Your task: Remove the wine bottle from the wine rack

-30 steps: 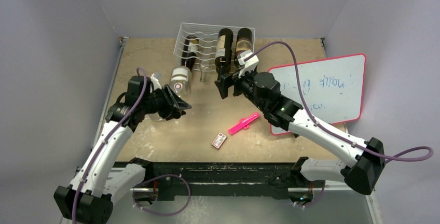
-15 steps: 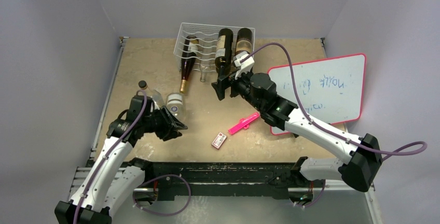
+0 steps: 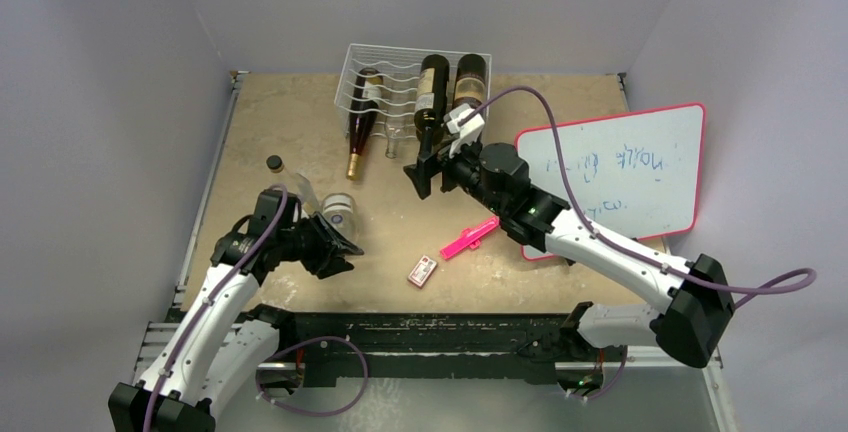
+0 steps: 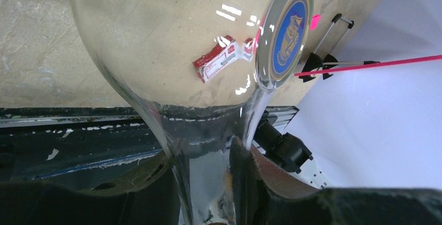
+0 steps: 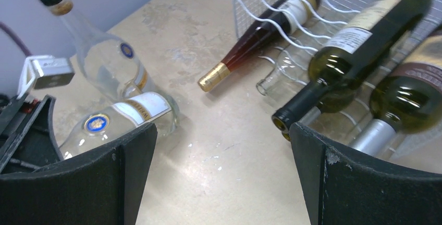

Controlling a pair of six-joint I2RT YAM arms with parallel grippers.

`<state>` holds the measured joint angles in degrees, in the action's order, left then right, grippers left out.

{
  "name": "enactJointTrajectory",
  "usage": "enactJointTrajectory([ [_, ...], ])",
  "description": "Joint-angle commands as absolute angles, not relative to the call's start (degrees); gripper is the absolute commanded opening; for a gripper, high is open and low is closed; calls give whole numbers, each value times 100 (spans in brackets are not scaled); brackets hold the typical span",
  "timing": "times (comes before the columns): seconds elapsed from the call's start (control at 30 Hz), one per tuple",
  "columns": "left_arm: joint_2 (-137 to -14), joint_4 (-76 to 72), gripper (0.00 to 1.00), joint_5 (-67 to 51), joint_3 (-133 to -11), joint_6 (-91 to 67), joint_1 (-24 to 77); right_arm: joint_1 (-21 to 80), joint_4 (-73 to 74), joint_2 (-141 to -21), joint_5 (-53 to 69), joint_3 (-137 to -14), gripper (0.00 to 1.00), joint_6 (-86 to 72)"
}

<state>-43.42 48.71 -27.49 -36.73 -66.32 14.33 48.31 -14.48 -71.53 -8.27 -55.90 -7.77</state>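
Note:
The white wire wine rack (image 3: 400,60) stands at the back of the table. It holds a brown bottle with a gold top (image 3: 358,127), a dark green bottle (image 3: 431,92) and a dark bottle (image 3: 469,80). My left gripper (image 3: 325,242) is shut on the neck of a clear wine bottle (image 3: 340,216), which is off the rack at the near left; the left wrist view shows its neck (image 4: 208,173) between my fingers. My right gripper (image 3: 424,167) is open and empty (image 5: 224,183), with the green bottle's mouth (image 5: 284,121) just beyond its right finger.
A second clear bottle with a black cap (image 3: 275,164) stands close behind the held one. An empty clear bottle (image 5: 276,76) lies under the rack. A pink-framed whiteboard (image 3: 615,172), a pink clip (image 3: 470,238) and a small red-and-white box (image 3: 422,271) lie to the right.
My left arm has drawn the clear bottle away from the rack, toward the near left of the table. My right gripper has shifted slightly left and stays open.

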Motion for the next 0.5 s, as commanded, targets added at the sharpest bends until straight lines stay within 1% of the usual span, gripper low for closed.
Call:
enactJointTrajectory([
  [0.0,-4351,4268,12,-2939,-4278,-6871,1441,4959,-2305,-7311,213,-5269,100,-184],
  [0.13,-4563,4528,12,-2962,-4609,-6832,1437,5727,-3748,-7346,484,-4417,100,1207],
  [0.2,-4655,4633,12,-2964,-4789,-6811,1441,5782,-4313,-7436,894,-4037,100,1636],
  [0.3,-4768,4689,12,-3036,-4936,-6861,1438,5785,-5575,-7732,1530,-3492,98,2254],
  [0.47,-4823,4681,11,-3142,-5103,-7058,1428,5808,-6302,-8685,1939,-3764,98,2534],
])
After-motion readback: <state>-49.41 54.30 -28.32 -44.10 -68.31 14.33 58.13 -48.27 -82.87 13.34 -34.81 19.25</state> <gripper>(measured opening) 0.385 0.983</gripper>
